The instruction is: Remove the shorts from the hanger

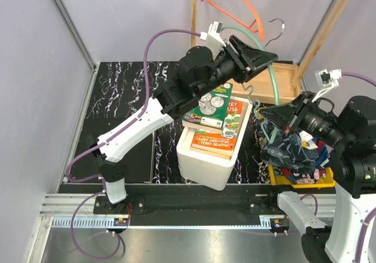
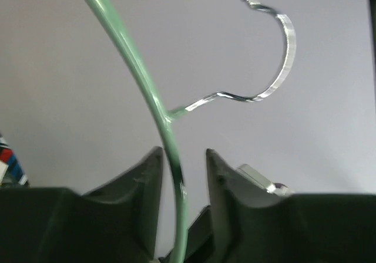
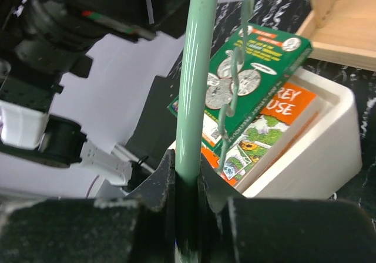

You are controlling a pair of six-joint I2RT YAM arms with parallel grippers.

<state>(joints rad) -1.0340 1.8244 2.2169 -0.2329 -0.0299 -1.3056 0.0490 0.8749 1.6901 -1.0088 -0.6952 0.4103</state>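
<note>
**Surface and room.** The desk has a black top with white marble veining. Plain lavender walls close it in on the left and at the back. Two bare wooden posts stand behind it.

**Landmark.** One white foam box sits near the middle of the desk. All positions below are given from this box.

**Count.**
- Books: at least three illustrated paperbacks are stacked in the box, with a green cover on top.
- Hangers: two. One orange plastic hanger hangs high behind the box. One mint-green plastic hanger with a bent metal hook is held in the air to the right of the box.
- Containers: one shallow wooden crate is behind and right of the box. One yellow plastic bin is directly right of it.
- Shorts: two pairs, both bunched in the yellow bin. The dark navy pair with a pale leafy print lies on the side nearer the box. The bright comic-print pair lies on the far side. It cannot be determined whether the navy pair is attached to the green hanger.

**Hands.**
- The left hand is above and right of the box. Its fingers are spread, and the green rod runs between them with a gap on one side.
- The right hand is right of the box and above the bin. Its fingers are pressed together, pinching the green rod.
</note>
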